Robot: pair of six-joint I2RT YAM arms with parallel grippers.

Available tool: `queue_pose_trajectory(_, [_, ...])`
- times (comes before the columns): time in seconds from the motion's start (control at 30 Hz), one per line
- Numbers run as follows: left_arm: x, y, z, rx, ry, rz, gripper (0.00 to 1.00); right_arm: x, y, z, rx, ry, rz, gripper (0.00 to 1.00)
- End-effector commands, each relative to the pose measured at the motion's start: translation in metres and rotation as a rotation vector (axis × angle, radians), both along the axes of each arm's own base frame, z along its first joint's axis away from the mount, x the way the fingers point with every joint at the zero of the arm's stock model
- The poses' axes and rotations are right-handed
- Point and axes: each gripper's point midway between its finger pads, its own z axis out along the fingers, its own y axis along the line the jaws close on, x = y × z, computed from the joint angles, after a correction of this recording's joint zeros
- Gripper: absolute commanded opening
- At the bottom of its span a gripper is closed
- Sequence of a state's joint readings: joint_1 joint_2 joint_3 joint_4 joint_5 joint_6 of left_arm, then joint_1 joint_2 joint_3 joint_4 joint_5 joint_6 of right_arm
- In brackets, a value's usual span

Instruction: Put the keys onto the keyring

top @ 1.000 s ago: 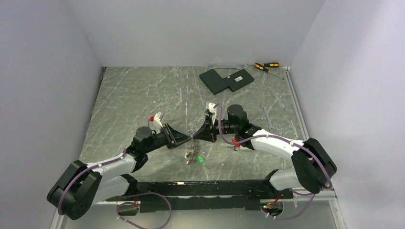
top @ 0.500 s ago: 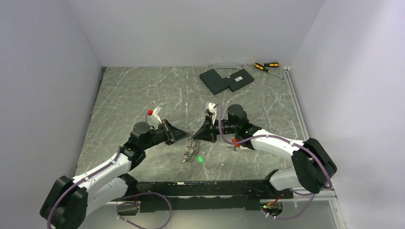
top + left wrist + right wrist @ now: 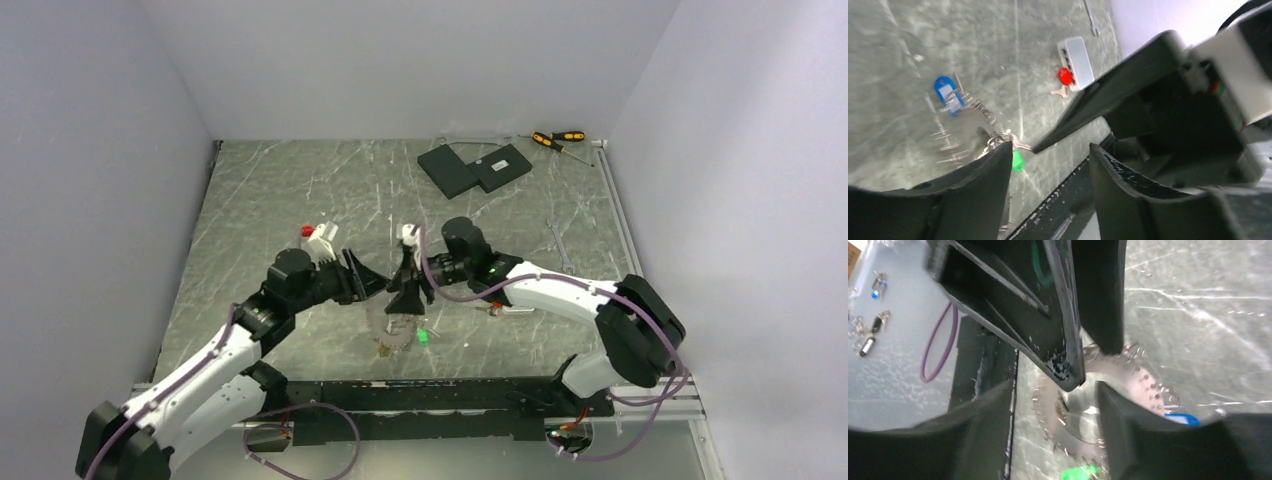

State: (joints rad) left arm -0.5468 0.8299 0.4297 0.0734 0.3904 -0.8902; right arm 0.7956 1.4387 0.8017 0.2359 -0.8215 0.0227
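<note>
The keyring [image 3: 392,326] [image 3: 1143,382] is a motion-smeared grey toothed ring low over the table [image 3: 280,200], directly under both grippers. Their fingers partly cover it, and I cannot tell whether any finger touches it. The green key [image 3: 423,337] sits at its near rim and the blue key [image 3: 945,90] just beside it. The red key [image 3: 1064,76] lies apart, next to a small pale block [image 3: 1076,62]. The left gripper [image 3: 383,287] and right gripper [image 3: 405,298] meet almost tip to tip, each with jaws apart and nothing clamped. The table is grey marbled stone with plain white walls [image 3: 400,70] around it. Two black slabs [image 3: 475,167] and screwdrivers [image 3: 557,139] lie at the far edge.
</note>
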Motion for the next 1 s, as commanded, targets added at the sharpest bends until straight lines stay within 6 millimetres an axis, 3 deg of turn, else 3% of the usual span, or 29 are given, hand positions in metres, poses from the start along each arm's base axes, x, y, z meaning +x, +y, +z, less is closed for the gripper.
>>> queue_pose_trajectory(0.0, [0.005,0.042,0.001,0.215,-0.053,0.153,0.65,-0.003,0.008,-0.019,-0.075,-0.014,-0.023,0.81])
queue_pose_trajectory(0.07, [0.005,0.061,-0.003,0.271,-0.018,0.239,0.67,0.006,0.005,-0.021,-0.069,-0.008,-0.116,0.95])
queue_pose_trajectory(0.1, [0.004,0.072,-0.004,0.302,-0.001,0.286,0.68,0.011,0.004,-0.023,-0.075,-0.006,-0.156,0.96])
queue_pose_trajectory(0.17, [-0.001,0.092,-0.005,0.369,0.020,0.351,0.69,0.023,0.000,-0.029,-0.114,0.002,-0.245,0.97])
queue_pose_trajectory(0.23, [-0.001,0.105,0.006,0.398,-0.026,0.395,0.70,0.033,-0.001,-0.036,-0.158,0.012,-0.320,0.97])
queue_pose_trajectory(0.4, [0.002,0.136,0.031,0.478,-0.132,0.499,0.71,0.031,0.019,-0.046,-0.217,0.036,-0.426,0.92])
queue_pose_trajectory(0.67, [0.003,0.151,0.061,0.664,-0.213,0.437,0.71,0.008,0.044,-0.082,-0.227,0.279,-0.564,0.73])
queue_pose_trajectory(0.83, [0.003,0.164,0.067,0.788,-0.290,0.397,0.71,0.004,0.032,-0.123,-0.333,0.343,-0.623,0.73])
queue_pose_trajectory(0.97, [0.003,0.158,0.064,0.764,-0.314,0.371,0.71,0.011,0.013,-0.141,-0.423,0.311,-0.672,0.76])
